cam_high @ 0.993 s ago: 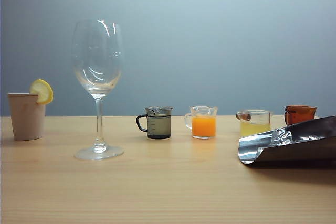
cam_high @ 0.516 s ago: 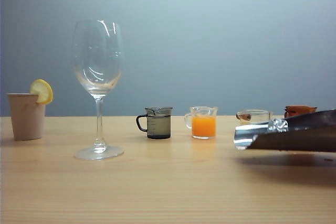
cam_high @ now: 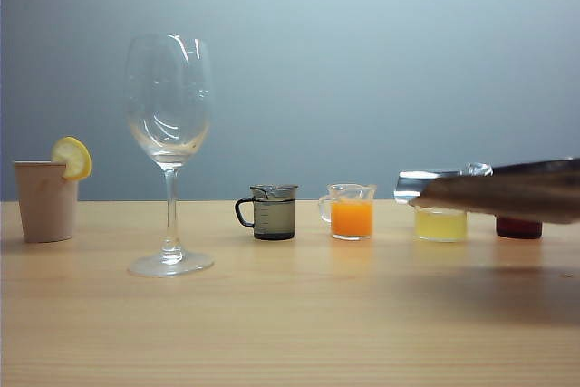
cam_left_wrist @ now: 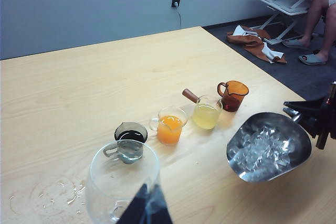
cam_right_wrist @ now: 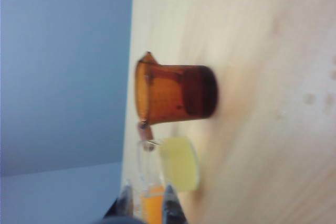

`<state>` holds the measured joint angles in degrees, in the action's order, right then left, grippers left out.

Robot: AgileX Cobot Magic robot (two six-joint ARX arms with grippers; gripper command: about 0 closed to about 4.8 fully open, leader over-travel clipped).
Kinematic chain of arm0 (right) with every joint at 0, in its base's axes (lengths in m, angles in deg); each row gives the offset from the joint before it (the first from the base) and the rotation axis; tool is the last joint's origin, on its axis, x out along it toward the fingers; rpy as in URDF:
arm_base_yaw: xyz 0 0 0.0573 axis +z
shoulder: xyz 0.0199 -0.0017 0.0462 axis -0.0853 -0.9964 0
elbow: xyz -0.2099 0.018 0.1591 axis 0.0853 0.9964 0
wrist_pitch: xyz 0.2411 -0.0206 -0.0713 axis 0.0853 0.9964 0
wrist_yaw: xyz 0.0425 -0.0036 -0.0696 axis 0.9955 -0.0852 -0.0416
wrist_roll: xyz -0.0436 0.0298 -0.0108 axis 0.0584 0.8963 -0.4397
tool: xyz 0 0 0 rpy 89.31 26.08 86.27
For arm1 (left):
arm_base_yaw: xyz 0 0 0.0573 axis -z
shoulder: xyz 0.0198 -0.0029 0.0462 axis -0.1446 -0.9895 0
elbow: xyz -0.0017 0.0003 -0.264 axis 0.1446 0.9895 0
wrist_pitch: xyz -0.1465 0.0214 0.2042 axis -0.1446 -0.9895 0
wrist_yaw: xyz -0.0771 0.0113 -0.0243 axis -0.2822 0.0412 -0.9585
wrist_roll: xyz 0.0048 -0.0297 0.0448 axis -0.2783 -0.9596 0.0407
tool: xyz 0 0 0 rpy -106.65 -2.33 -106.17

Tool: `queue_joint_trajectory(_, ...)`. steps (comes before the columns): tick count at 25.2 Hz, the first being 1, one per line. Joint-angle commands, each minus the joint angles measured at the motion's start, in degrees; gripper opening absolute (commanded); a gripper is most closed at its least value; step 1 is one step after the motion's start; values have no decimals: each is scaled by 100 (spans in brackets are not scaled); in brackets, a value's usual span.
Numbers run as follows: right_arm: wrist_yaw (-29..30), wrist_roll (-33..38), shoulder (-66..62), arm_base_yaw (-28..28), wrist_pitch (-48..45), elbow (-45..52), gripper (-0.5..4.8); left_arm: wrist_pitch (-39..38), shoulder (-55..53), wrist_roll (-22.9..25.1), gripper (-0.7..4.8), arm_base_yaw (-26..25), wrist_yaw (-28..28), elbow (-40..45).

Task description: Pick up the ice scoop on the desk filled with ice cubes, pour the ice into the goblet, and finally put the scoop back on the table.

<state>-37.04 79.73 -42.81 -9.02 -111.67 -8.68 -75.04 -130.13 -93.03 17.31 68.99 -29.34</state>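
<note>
The ice scoop (cam_high: 494, 189) runs off the exterior view's right edge, its handle and the right pincer (cam_left_wrist: 315, 119) unseen there. It hides the tops of the yellow jug (cam_high: 441, 224) and amber jug (cam_high: 518, 227). The right wrist view is blurred.

We note the goblet (cam_high: 169, 147) toward the bench's (cam_high: 272, 324) left edge. The ice scoop (cam_high: 494, 189), ice cubes (cam_left_wrist: 261, 151) inside, hangs above the right edge, before the back-edge jugs (cam_high: 352, 211).

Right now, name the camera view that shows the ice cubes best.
The left wrist view: it looks down into the ice scoop, showing the ice cubes piled inside. The exterior view catches one glint above the scoop's rim. The right wrist view shows none.
</note>
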Motion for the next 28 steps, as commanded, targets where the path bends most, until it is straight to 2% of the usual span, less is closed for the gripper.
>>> queue_joint_trajectory(1, 142, 289, 24, 7, -177, -234, -2, 77, 7, 28, -6, -7, 15, -17)
queue_joint_trajectory(9, 177, 623, 28, 17, -181, -461, -2, 77, 7, 28, -6, -7, 15, -17)
queue_joint_trajectory(16, 131, 767, 28, 304, -146, -761, -3, 74, 7, 26, -6, -7, 15, -17)
queue_joint_trajectory(28, 114, 933, 31, 734, 505, -1794, -5, 70, 7, 31, -6, -9, 4, -17)
